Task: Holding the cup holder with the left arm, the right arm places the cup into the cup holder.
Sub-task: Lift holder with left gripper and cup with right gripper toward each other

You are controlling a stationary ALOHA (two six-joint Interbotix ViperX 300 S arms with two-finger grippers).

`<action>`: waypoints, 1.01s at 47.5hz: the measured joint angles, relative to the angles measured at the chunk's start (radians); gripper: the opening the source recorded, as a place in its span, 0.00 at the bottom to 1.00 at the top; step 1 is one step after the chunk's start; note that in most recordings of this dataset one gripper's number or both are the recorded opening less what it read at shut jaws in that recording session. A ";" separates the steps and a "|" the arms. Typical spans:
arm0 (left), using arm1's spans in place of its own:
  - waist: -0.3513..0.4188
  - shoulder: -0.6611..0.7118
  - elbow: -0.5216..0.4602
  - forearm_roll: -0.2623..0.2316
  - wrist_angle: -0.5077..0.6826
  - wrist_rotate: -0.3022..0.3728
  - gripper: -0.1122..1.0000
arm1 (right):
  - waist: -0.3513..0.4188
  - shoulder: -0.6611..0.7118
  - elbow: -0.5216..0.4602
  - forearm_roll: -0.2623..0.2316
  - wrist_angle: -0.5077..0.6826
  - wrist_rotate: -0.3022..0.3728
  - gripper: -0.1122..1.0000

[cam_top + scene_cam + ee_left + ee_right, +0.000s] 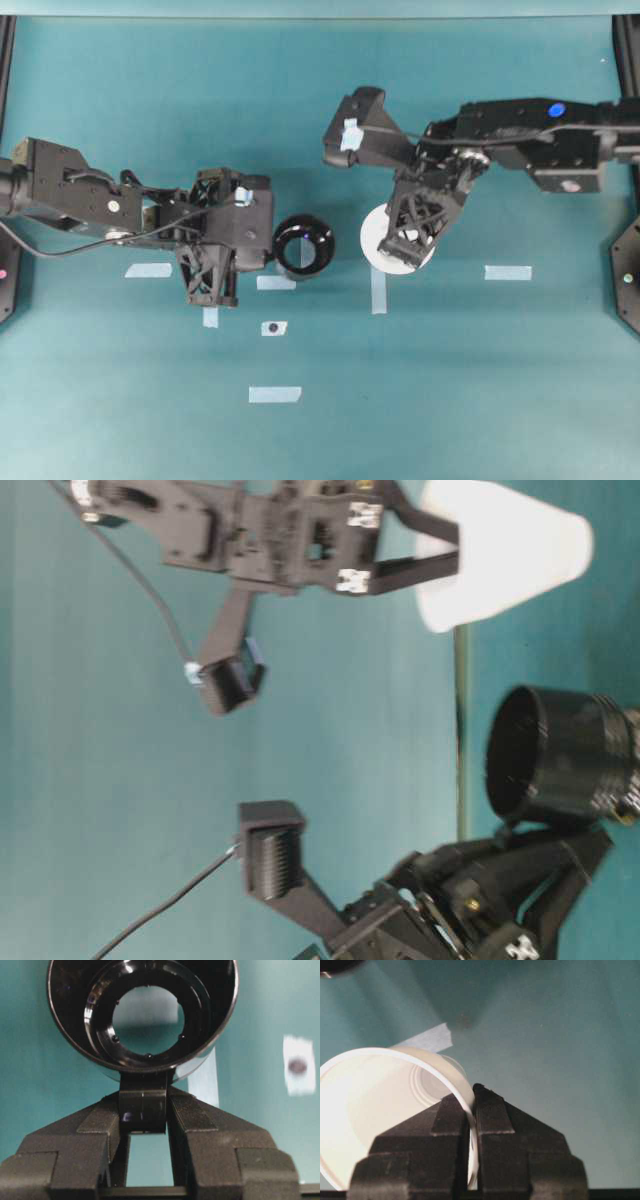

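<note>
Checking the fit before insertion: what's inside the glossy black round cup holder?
Nothing sits inside the glossy black round cup holder; its open bottom shows teal table and pale tape. The wall hides the far outside.

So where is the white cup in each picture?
Overhead: the cup sits right of centre, under the right gripper.
Table-level: top right, lying sideways in the picture.
Left wrist: not in it.
Right wrist: lower left, its wall pinched between the fingers.
Shared landmark: the black cup holder, beside the cup overhead, below it at table level.
</note>
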 measured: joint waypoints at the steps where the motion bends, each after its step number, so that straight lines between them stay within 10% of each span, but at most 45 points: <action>1: -0.002 0.000 0.002 0.000 -0.011 0.000 0.32 | 0.000 -0.005 -0.003 0.000 0.005 0.000 0.14; 48: 0.005 -0.003 -0.017 0.000 -0.259 0.005 0.32 | 0.021 -0.127 -0.150 0.000 0.014 0.000 0.14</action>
